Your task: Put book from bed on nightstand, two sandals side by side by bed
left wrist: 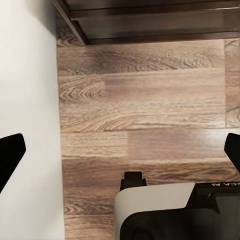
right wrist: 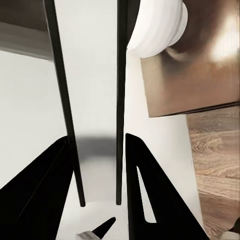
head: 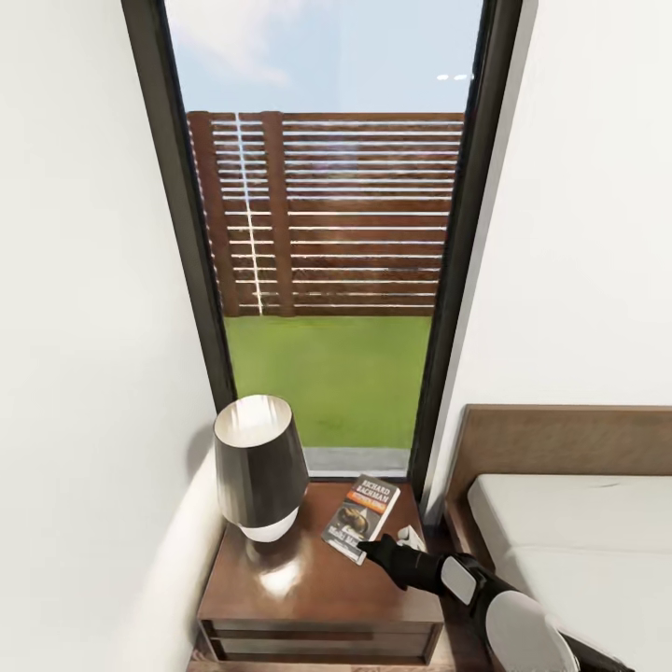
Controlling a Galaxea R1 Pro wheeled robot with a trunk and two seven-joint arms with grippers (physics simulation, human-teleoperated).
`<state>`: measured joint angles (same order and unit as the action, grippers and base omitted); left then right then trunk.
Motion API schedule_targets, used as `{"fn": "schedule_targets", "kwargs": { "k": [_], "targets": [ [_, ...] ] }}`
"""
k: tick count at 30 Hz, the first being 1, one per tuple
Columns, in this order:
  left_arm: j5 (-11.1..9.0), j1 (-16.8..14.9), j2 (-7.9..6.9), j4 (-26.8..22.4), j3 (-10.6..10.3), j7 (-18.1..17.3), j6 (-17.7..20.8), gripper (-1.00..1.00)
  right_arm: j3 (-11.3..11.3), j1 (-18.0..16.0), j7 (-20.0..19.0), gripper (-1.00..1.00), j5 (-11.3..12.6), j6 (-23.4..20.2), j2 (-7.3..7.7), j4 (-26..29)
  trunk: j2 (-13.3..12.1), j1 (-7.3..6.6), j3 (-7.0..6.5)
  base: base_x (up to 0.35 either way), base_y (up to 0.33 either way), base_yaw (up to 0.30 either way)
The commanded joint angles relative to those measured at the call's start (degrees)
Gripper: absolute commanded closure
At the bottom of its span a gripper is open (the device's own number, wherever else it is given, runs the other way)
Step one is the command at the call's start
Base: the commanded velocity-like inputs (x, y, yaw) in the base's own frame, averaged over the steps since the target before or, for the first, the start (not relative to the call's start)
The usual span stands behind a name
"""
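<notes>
The book [head: 362, 518], dark with an orange band and white lettering, is held above the dark-brown nightstand [head: 308, 583], at the top's far right beside the lamp. My right gripper [head: 371, 547] reaches over the nightstand, and its black fingertips grip the book's near edge. In the right wrist view its fingers [right wrist: 150, 190] are closed on the book, so the right gripper [right wrist: 96, 139] is holding it. My left gripper [left wrist: 120, 150] hangs wide open over the wood floor in front of the nightstand's base [left wrist: 150, 20]. The bed [head: 569, 523] lies at the right. The sandals are out of view.
A lamp [head: 259, 467] with a dark shade and a white base takes up the nightstand's left half. White walls close in on both sides of a tall black-framed window [head: 327, 280]. The bed's headboard [head: 560, 439] stands close to the nightstand's right.
</notes>
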<state>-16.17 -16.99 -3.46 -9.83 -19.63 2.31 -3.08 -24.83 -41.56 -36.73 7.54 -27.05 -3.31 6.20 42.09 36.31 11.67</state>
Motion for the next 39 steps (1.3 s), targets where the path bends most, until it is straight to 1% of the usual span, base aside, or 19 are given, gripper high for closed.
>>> {"fn": "schedule_targets", "kwargs": {
  "k": [1,8,17,33,37,39],
  "targets": [
    [-0.4,0.0,-0.03,0.0,-0.5,0.2,-0.1,-1.0,0.1,-0.1,0.4,1.0,0.8,-0.6,-0.01,0.1,0.5,0.24,0.27,0.0,0.0,0.0],
    [-0.4,0.0,-0.05,0.0,-0.5,0.2,-0.2,-1.0,-0.1,-0.2,1.4,1.0,1.0,-0.9,-0.13,-0.1,3.3,1.77,1.53,0.0,0.0,0.0],
    [-0.4,0.0,-0.05,0.1,-0.5,0.3,-0.2,-1.0,-0.5,-0.1,1.6,1.0,1.5,-0.9,-0.13,-0.4,6.9,3.75,3.14,0.0,0.0,0.0],
    [-0.4,0.0,-0.05,0.1,-0.5,0.3,-0.2,-1.0,-0.3,-0.1,1.5,1.0,1.5,-1.1,-0.39,-0.6,13.3,7.26,6.01,0.0,0.0,0.0],
    [-0.4,0.0,-0.05,0.1,-0.5,0.3,-0.2,-1.0,-0.2,-0.1,1.7,1.0,1.4,-2.2,-0.43,-0.6,14.9,8.14,6.73,0.0,0.0,0.0],
    [-0.4,0.0,-0.05,0.1,-0.5,0.3,-0.2,-1.0,-0.2,-0.1,2.1,1.0,1.3,-3.7,-0.44,-0.6,15.7,8.58,7.09,0.0,0.0,0.0]
  ]
}}
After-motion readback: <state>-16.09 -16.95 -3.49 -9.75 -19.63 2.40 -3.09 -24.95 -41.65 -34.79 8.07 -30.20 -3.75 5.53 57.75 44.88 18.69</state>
